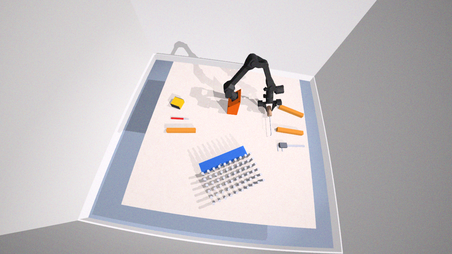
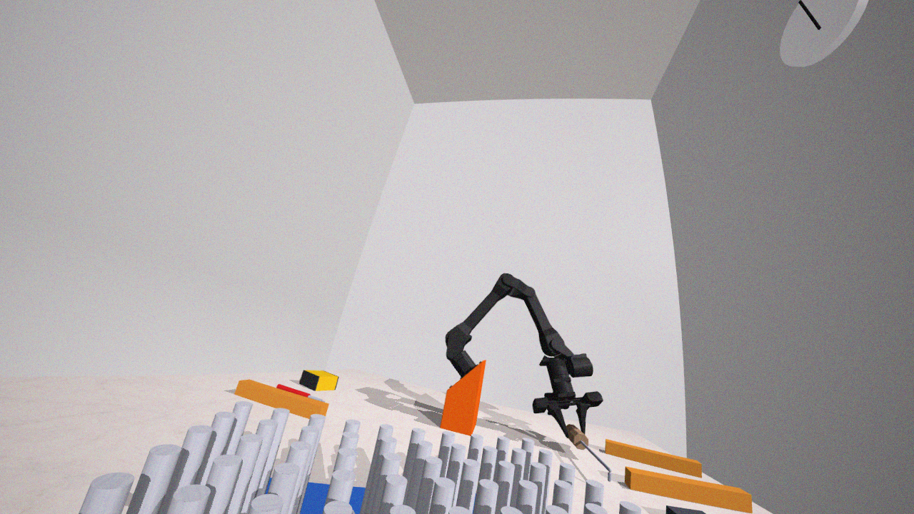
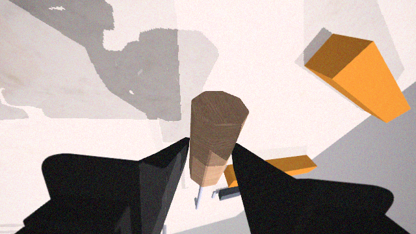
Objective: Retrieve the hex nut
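Observation:
My gripper (image 1: pixel 269 109) (image 2: pixel 575 432) (image 3: pixel 210 144) is shut on the wooden handle of a hook tool (image 1: pixel 269 112) (image 2: pixel 578 437) (image 3: pixel 214 130). The tool's thin metal shaft points away from the fingers to a small bent tip, above the table to the right of the arm's base. The metal spacers (image 1: pixel 232 178) (image 2: pixel 440 493) stand upright in rows. The blue taped strip (image 1: pixel 222 157) (image 2: pixel 332 498) lies along their side nearest the arm. I cannot make out the hex nut among the spacers.
Orange bars (image 1: pixel 290 131) (image 1: pixel 180 129) (image 2: pixel 688 490) (image 3: pixel 367 81) lie at both sides. A grey-headed tool (image 1: pixel 283 145) lies right of the strip. A red-handled tool (image 1: pixel 177 118) and a yellow block (image 1: pixel 177 102) lie left. The orange base mount (image 1: pixel 233 108) (image 2: pixel 463 402) stands behind.

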Tool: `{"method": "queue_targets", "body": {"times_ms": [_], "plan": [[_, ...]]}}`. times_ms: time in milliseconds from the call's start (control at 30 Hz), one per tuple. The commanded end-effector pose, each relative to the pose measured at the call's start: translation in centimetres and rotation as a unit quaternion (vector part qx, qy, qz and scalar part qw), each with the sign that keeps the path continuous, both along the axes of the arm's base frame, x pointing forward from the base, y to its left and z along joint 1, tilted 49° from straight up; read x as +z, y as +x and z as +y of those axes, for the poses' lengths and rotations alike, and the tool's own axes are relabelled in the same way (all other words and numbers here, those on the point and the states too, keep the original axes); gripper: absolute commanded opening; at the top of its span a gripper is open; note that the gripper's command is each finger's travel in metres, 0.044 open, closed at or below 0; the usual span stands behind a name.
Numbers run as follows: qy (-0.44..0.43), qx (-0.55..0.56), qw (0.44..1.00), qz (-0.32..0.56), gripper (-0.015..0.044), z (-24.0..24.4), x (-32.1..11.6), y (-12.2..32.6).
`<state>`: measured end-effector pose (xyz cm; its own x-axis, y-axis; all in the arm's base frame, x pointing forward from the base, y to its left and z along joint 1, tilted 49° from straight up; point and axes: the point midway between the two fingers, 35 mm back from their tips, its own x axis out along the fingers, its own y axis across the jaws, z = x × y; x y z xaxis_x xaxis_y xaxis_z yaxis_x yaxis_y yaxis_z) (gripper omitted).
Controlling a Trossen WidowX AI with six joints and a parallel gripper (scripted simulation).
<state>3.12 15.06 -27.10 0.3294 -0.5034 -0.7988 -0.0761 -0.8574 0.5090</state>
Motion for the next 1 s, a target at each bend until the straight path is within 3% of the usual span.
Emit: {"method": "queue_targets", "body": {"times_ms": [0,533,967], "plan": [[-0.001,-0.001,1.0,-0.001,0.0,-0.6,-0.3,0.0],[-0.001,-0.001,1.0,-0.001,0.0,-2.0,-1.0,-0.1],[-0.001,0.0,1.0,0.0,0.0341,-1.6,-0.9,-0.1]]}}
